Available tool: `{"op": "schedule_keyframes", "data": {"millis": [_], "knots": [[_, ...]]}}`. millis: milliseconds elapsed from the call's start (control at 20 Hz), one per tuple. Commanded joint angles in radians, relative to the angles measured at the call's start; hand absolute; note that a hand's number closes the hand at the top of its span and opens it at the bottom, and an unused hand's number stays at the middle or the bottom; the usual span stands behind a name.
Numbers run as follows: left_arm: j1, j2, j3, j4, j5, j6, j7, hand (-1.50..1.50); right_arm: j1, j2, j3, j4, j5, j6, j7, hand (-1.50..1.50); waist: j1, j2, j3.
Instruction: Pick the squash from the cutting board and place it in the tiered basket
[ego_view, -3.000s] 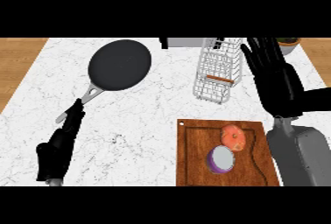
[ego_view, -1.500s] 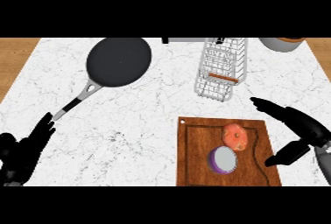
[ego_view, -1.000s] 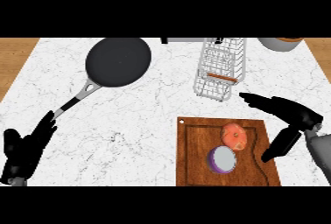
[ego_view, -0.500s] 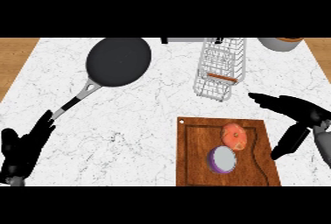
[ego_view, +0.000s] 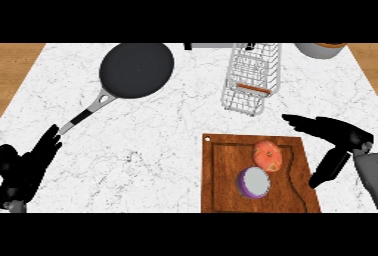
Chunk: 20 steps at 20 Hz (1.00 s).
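Observation:
An orange squash (ego_view: 268, 155) lies on the wooden cutting board (ego_view: 221, 185), beside a purple container (ego_view: 255, 181). The wire tiered basket (ego_view: 252, 77) stands behind the board at the back of the counter. My right hand (ego_view: 341, 138) hovers open just right of the board, fingers stretched left and thumb hanging down, apart from the squash. At the lower left edge my left hand (ego_view: 26, 170) rests open, holding nothing.
A black frying pan (ego_view: 136, 69) lies at the back left, its handle running toward my left hand. A grey pot (ego_view: 322, 48) sits at the back right corner. Wooden floor shows beyond both counter ends.
My right hand came down from near the basket to the board's right side, then drifted slightly right. The left hand settled lower left. The squash has not moved.

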<state>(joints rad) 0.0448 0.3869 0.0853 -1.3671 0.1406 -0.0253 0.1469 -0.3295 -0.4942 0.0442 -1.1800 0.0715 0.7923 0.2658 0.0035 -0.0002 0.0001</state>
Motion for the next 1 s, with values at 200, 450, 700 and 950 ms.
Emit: {"op": "schedule_keyframes", "data": {"millis": [200,450,700,950], "knots": [[-0.016,-0.023,0.058,0.052,-0.038,-0.053,-0.035,0.0,0.015,0.072,-0.045,0.003,0.076,-0.004,-0.041,-1.5,-0.001,0.0,0.0],[-0.076,0.006,0.102,0.106,-0.022,-0.104,-0.028,0.0,-0.031,0.121,-0.023,0.102,0.149,-0.037,-0.119,-1.5,-0.001,0.001,0.0],[-0.026,-0.07,0.072,0.005,-0.071,-0.07,0.025,0.0,0.012,0.11,-0.053,0.093,0.193,-0.028,-0.176,-1.5,-0.002,0.0,0.0],[0.001,-0.058,0.106,0.021,-0.084,-0.088,-0.014,0.0,0.068,0.221,0.0,0.023,0.223,-0.087,-0.108,-1.5,-0.004,-0.001,0.0]]}}
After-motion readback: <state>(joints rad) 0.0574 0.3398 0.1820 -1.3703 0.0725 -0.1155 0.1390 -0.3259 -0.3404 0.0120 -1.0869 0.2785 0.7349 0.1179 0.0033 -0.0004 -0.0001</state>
